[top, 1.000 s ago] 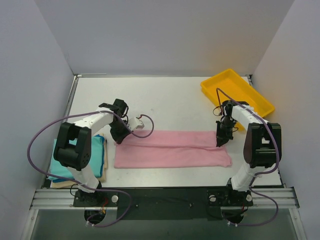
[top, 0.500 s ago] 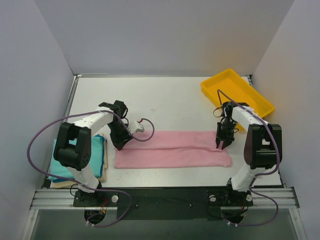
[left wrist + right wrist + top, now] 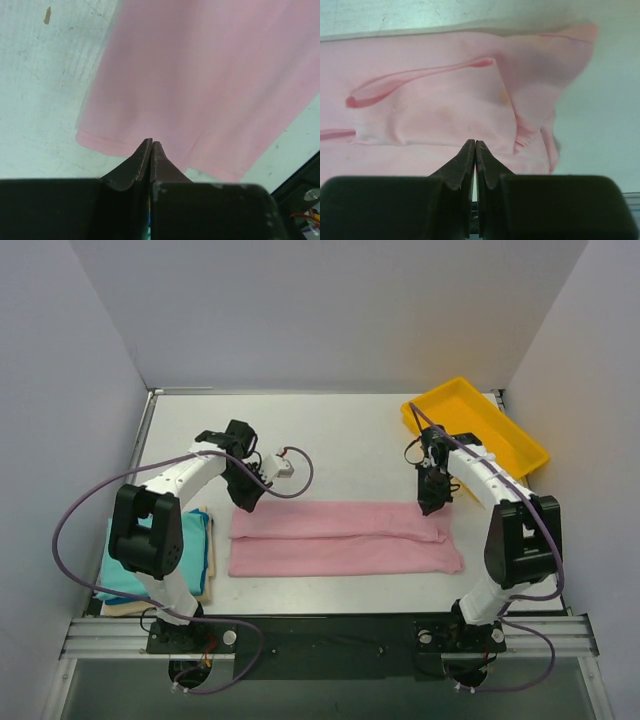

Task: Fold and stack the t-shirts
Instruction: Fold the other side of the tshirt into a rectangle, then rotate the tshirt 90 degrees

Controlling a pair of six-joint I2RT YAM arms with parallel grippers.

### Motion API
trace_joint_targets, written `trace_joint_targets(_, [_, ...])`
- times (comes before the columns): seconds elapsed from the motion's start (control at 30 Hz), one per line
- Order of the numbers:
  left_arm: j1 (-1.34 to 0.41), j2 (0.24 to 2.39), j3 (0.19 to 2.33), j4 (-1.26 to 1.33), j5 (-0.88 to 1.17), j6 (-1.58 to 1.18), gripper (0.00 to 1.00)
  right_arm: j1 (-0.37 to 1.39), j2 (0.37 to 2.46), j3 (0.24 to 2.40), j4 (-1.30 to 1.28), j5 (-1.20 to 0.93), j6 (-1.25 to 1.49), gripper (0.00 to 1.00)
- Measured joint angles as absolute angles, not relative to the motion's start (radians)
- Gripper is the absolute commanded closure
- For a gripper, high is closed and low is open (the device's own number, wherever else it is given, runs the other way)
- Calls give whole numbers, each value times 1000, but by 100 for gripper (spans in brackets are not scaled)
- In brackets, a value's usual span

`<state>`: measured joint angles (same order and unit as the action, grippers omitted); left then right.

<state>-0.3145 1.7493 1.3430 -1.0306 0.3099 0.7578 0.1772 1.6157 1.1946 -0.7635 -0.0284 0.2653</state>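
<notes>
The light pink t-shirt (image 3: 340,540) lies folded into a long strip across the middle of the table, its upper layer ending a little short of the right end. My left gripper (image 3: 243,505) hovers at the strip's far left corner, shut and empty. In the left wrist view the closed left gripper (image 3: 151,143) points at the pink t-shirt (image 3: 200,75) below. My right gripper (image 3: 428,506) is at the far right end, also shut with nothing in it. The right gripper (image 3: 475,142) shows above a creased sleeve fold of the pink t-shirt (image 3: 430,105). A teal t-shirt (image 3: 196,550) lies folded on a cream t-shirt (image 3: 120,607) at the near left.
A yellow plastic tray (image 3: 475,425) sits at the far right corner, just behind the right arm. Purple cables loop from both wrists. White walls close in the table on three sides. The folded stack lies partly under the left arm's base link.
Both grippers opened on the pink strip, then pulled back toward its far edge and shut again. The strip's upper layer now lies a little shorter at the right end.
</notes>
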Motion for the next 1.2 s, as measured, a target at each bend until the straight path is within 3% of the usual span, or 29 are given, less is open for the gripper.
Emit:
trace_joint_targets(0.2, [-315,1769,1182,-876,221,719,93,131,1776,1137,-661,-69,309,100])
trace_joint_targets(0.47, [-315,1748,1083,-839,186,715,92,2,1750,1028,-634,-78,344,100])
trace_joint_targets(0.77, [-310,1745,1221,-960,278,710,77,2,1734,1105,-643,-70,325,100])
trace_joint_targets(1.0, [-303,1751,1316,-866,276,655,77,1,1783,1210,-636,-38,323,100])
trace_joint_targets(1.2, [-284,1828,1275,-812,259,635,75,22,1983,1345,-706,-64,266,100])
